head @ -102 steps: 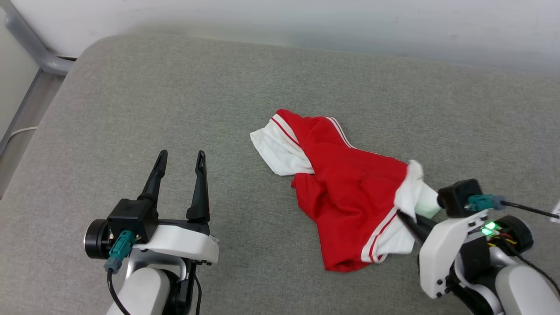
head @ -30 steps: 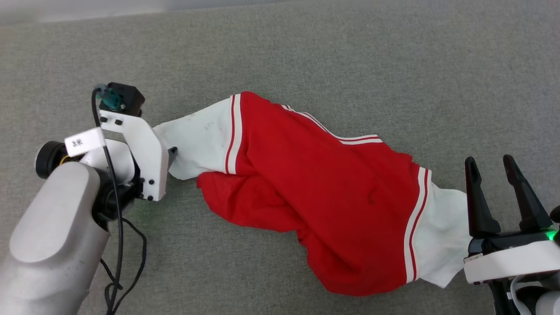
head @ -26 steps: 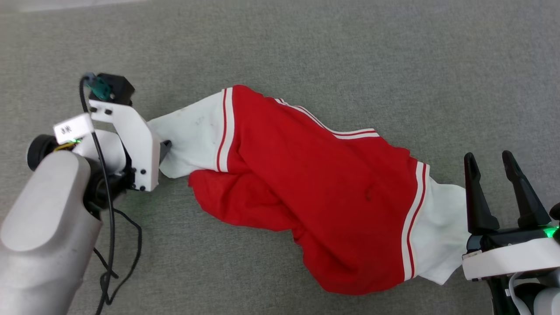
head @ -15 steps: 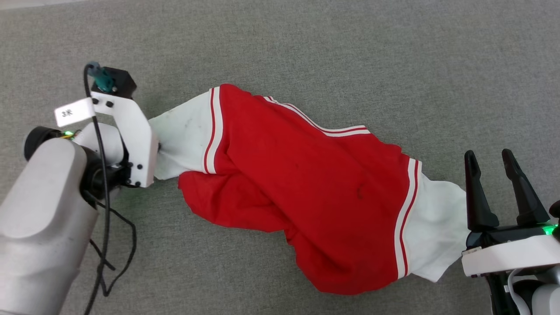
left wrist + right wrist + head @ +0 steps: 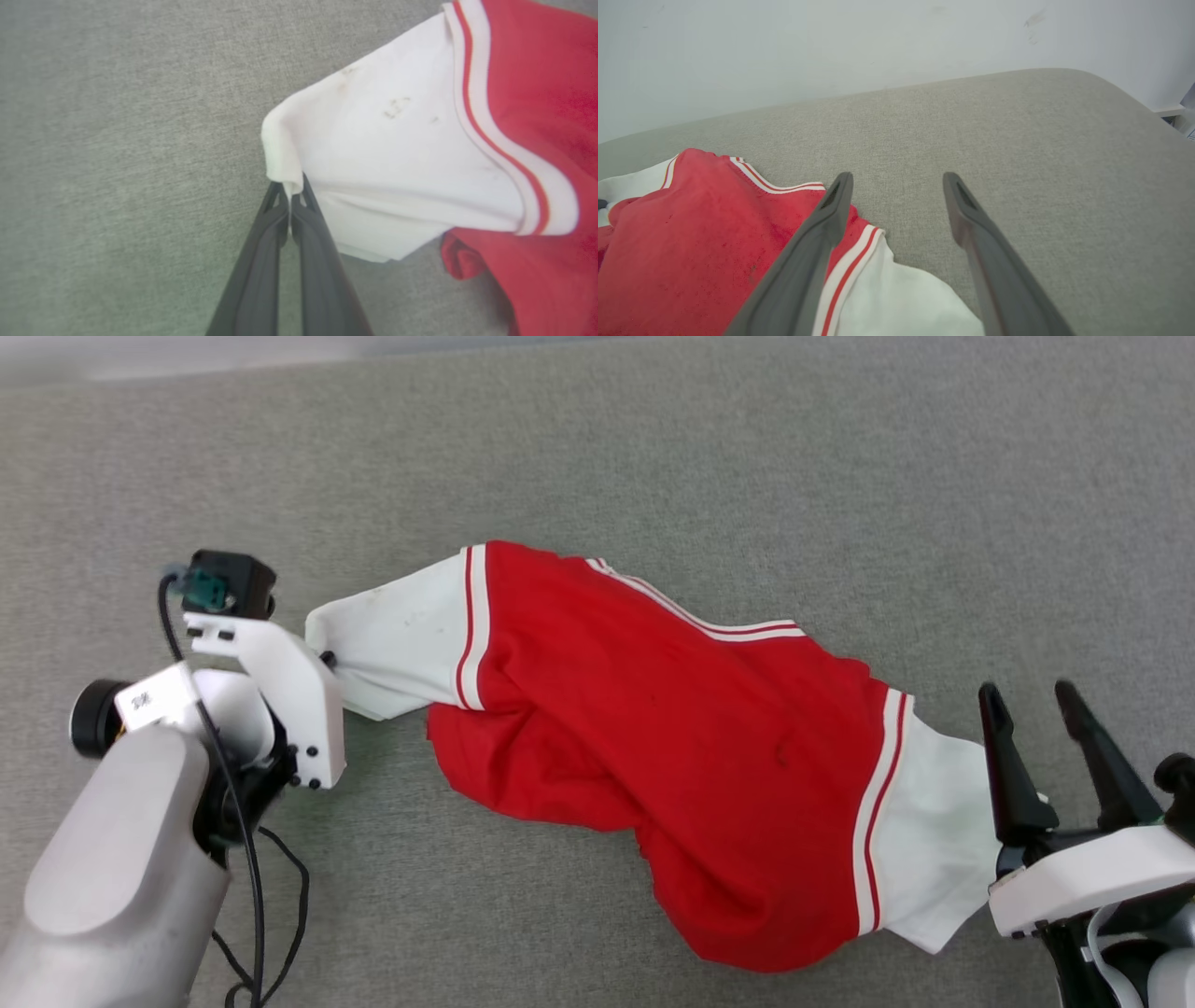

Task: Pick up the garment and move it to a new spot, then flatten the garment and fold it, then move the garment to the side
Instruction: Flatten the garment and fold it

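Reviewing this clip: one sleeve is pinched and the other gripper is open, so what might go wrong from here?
1. The left gripper is shut on just a corner of one white sleeve of the garment. With so little cloth between the fingers, a hard pull may slip it free.
2. The right gripper is open by the other sleeve, holding nothing. Pulling from one end may drag the bunched cloth rather than flatten it.

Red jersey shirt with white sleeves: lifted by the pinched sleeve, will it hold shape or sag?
Probably floppy: the red jersey shirt with white sleeves lies in soft folds and bunches. Likely light, since the left end effector holds it by a thin pinch of sleeve edge. It may drag rather than slide on the textured grey fabric surface.
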Controlling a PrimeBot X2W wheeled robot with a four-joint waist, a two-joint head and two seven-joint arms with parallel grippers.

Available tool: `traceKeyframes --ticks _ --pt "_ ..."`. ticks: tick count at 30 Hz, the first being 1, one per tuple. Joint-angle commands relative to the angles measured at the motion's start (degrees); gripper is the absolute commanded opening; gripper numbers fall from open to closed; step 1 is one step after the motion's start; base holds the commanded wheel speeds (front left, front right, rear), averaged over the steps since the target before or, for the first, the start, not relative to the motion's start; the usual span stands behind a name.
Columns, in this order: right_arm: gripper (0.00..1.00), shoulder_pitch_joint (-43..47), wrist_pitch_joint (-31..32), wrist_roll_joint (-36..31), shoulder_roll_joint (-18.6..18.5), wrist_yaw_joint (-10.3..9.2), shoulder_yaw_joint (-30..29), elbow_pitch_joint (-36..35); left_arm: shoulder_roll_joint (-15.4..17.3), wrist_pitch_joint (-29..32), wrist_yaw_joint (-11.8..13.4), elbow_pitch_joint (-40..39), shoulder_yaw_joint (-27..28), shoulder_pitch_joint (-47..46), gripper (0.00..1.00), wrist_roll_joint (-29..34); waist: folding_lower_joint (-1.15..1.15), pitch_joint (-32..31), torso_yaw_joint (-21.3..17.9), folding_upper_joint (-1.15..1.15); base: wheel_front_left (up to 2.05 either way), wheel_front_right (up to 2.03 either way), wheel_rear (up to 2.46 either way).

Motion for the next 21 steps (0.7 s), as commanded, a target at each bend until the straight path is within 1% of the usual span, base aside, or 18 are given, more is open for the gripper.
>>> traceKeyframes --ticks 1,5,8,12,15,18,21 --pt "1.00 0.96 2.36 0.15 0.10 -0.04 -0.40 0.37 0.33 -1.54 1.07 -1.45 0.85 1.94 0.00 -0.27 -0.02 -1.52 0.93 0.00 0.00 0.00 0.00" --pt "1.00 2.23 10.39 1.66 -1.69 -0.04 -1.64 0.73 1.13 -3.99 3.00 -5.74 2.35 5.79 0.00 -0.29 -0.02 -3.04 1.87 0.00 0.00 0.00 0.00" --pt "1.00 3.36 18.37 3.13 -3.69 -0.04 -3.18 0.63 1.63 -4.84 3.81 -8.52 2.91 7.75 0.00 -0.46 -0.02 -3.61 2.52 0.00 0.00 0.00 0.00" --pt "1.00 4.86 29.57 5.14 -6.32 -0.04 -5.69 0.06 1.32 -5.46 4.93 -12.00 3.02 9.70 0.00 -0.58 -0.02 -3.88 3.23 0.00 0.00 0.00 0.00" --pt "1.00 5.60 36.44 6.36 -8.31 -0.04 -5.43 0.05 1.26 -5.56 5.53 -14.12 3.02 10.48 0.00 -0.49 -0.02 -3.55 3.64 0.00 0.00 0.00 0.00" --pt "1.00 4.84 40.16 6.96 -10.18 -0.04 -3.84 0.94 1.06 -5.53 6.16 -16.10 2.72 10.79 0.00 -0.06 -0.02 -2.89 4.02 0.00 0.00 0.00 0.00" --pt "1.00 2.83 41.25 7.68 -11.64 -0.04 -1.86 3.04 1.01 -5.50 6.47 -17.54 2.53 10.29 0.00 0.06 -0.02 -1.69 4.38 0.00 0.00 0.00 0.00"
